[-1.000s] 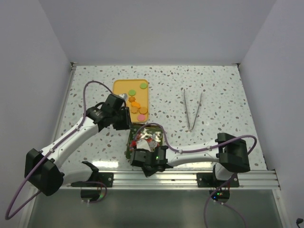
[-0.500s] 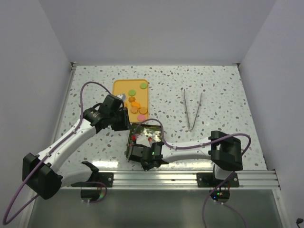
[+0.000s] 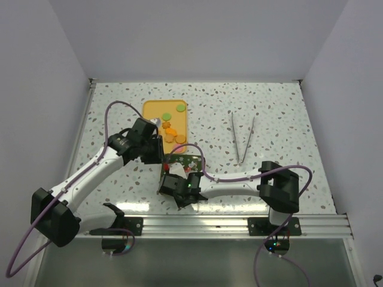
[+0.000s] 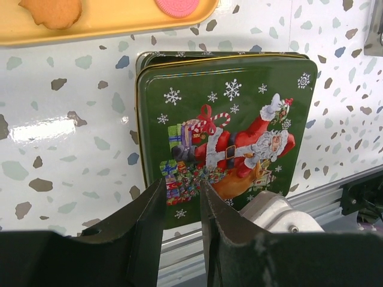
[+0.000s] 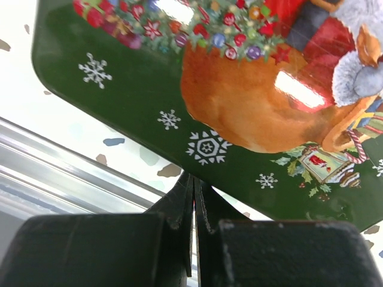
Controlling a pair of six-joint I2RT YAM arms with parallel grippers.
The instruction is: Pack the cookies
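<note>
The cookies point(image 3: 172, 133) lay on the orange tray point(image 3: 153, 111), upper left of centre on the bench point(image 3: 275, 107). The left gripper point(image 4: 182, 190) held its jaws narrowly spread over the green tin lid point(image 4: 221, 125). The right gripper point(image 5: 192, 179) had its jaws pressed together at the lid's edge.

Cookies point(image 3: 178, 139): small flat discs lying loose on the yellow tray point(image 3: 152, 110), most towards its right side. A green cookie point(image 3: 180, 108) lies at the far right corner. Orange-brown ones, one of them flower-shaped, lie clustered mid-tray, some touching. A pink cookie point(image 3: 179, 146) lies flat at the near right corner.
</note>
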